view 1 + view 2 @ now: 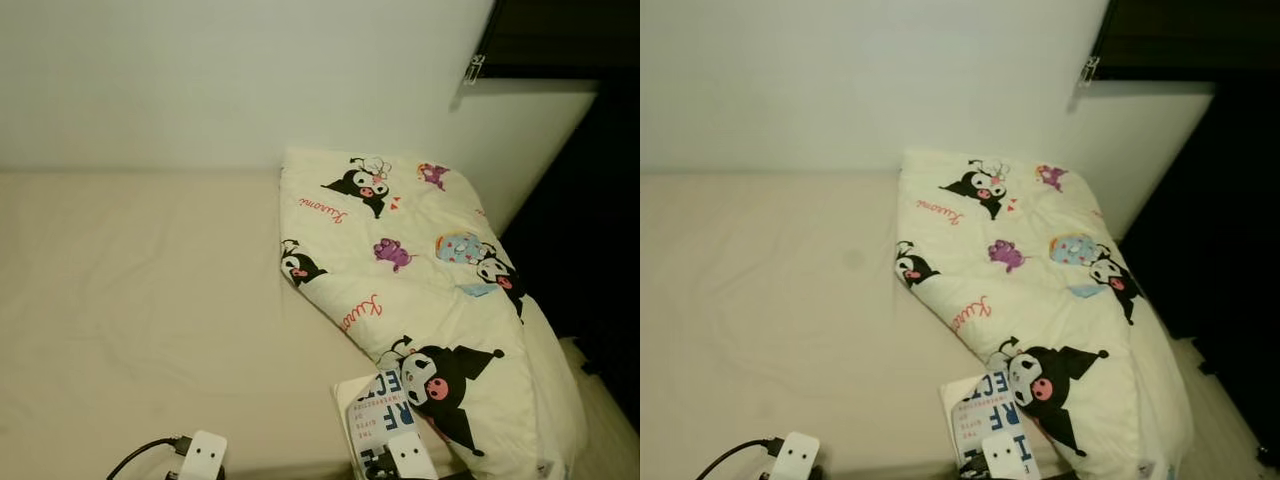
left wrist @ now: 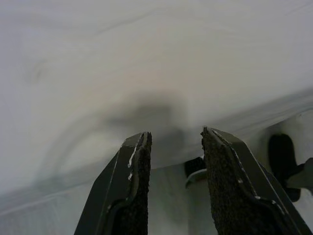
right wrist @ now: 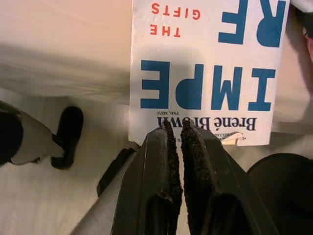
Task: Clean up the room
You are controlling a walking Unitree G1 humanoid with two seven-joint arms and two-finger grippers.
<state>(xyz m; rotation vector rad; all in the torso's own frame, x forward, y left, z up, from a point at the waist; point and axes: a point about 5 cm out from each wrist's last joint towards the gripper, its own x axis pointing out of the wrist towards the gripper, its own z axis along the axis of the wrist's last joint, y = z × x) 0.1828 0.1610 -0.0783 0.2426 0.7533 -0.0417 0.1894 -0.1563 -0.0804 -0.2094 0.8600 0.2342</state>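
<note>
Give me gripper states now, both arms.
Left gripper: open, empty, above the beige bed sheet.
Right gripper: shut on the lower edge of the white book.

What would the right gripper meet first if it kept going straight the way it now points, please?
Most likely the book: the right gripper points at its near edge, fingers nearly closed with only a thin gap. Whether they already touch it is unclear.

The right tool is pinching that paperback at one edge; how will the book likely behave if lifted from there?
The book looks like a thin softcover, so it would probably sag and swing from the right tool. Its glossy-looking cover may slip. It overhangs the bed edge, probably light.
</note>
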